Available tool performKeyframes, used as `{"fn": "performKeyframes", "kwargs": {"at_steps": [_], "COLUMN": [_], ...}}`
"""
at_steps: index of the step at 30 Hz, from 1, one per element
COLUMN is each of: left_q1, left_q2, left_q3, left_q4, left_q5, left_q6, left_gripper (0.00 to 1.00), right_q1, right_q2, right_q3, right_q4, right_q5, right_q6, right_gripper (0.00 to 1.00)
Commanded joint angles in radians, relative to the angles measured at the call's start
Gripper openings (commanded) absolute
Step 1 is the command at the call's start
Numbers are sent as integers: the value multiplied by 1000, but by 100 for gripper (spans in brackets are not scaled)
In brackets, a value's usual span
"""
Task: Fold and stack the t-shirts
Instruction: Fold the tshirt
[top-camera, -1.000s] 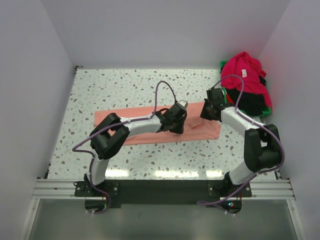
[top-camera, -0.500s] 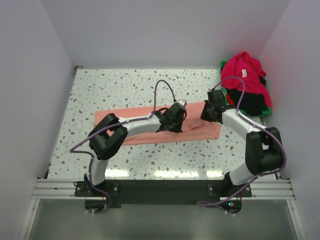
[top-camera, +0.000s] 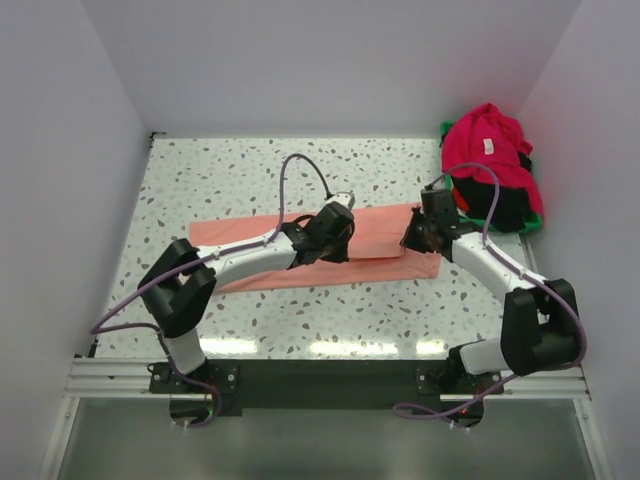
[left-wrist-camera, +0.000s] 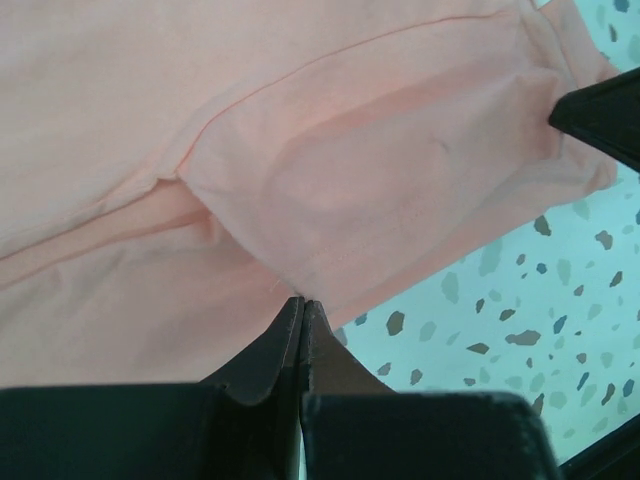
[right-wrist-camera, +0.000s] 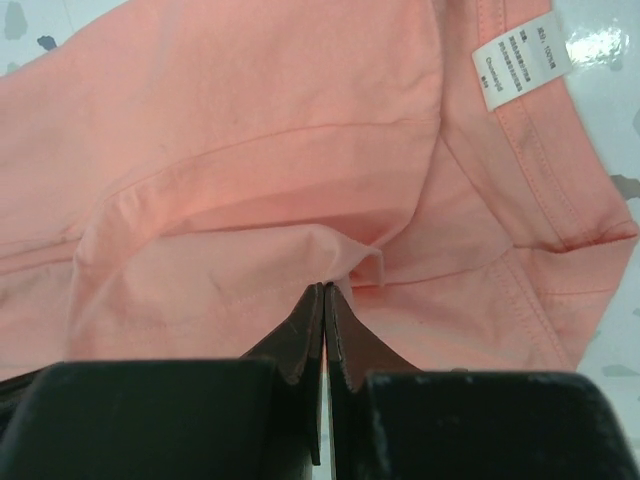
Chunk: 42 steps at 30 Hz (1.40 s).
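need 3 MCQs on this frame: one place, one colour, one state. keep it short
1. Where is the crimson shirt?
A. far right corner
B. far left corner
C. centre, near edge

2. What colour is the spread-out shirt?
A. black
B. salmon-pink
C. green

3. What state is the left gripper in?
A. open, hovering
B. shut on the spread-out shirt
C. shut on the crimson shirt

Answers:
1. A, the top view shows crimson cloth heaped at the far right.
2. B, both wrist views are filled with salmon-pink fabric.
3. B, the jaws meet with pink cloth pinched at their tips.
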Motion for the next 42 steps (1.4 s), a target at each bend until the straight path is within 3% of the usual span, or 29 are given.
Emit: {"fn": "performKeyframes", "kwargs": {"at_steps": [1,15,24,32,42], "left_q1": [29,68,95,127,167], "left_q2": [-68,-61,-35,2,62], "left_q3": [-60,-100,-101,-80,-17], "left_q4": [6,32,58,65,59], "left_q5": [-19,67,125,156,228], "left_q6": [-28,-34,-37,-33,-33], "left_gripper": [0,0,0,0,0], "right_q1": [11,44,65,67,65], "right_q2": [-64,-258,-291,-230,-35], "right_q3": [-26,-170,-251,-218,3], "right_q4": [9,-20,-2,5,-25], "right_q5": [-42,-117,-139,-149,-105], "right_q6": [26,79,115,125,145], "right_gripper": [0,0,0,0,0]}}
